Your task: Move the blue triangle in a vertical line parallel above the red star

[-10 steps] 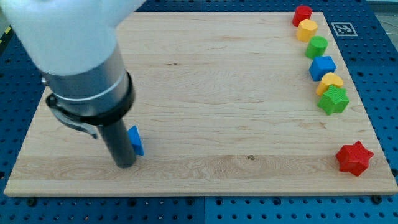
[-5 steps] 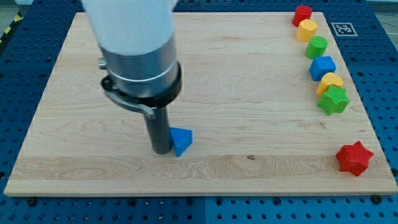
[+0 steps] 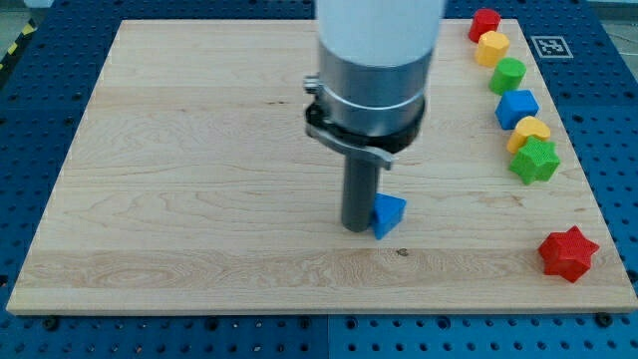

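The blue triangle (image 3: 388, 214) lies on the wooden board (image 3: 199, 150), a little right of the middle and toward the view's bottom. My tip (image 3: 359, 228) stands against the triangle's left side, touching it. The red star (image 3: 567, 253) sits at the board's bottom right corner, far to the right of the triangle and slightly lower in the view.
A column of blocks runs down the board's right edge: a red block (image 3: 485, 22), a yellow block (image 3: 492, 47), a green block (image 3: 508, 75), a blue block (image 3: 517, 108), a yellow block (image 3: 531, 131) and a green star-like block (image 3: 535, 161). The arm's grey body (image 3: 374, 70) hangs over the board's middle.
My tip has slid to the right across the board, pushing the blue triangle with it from the left part to right of the middle. The other blocks have not moved.
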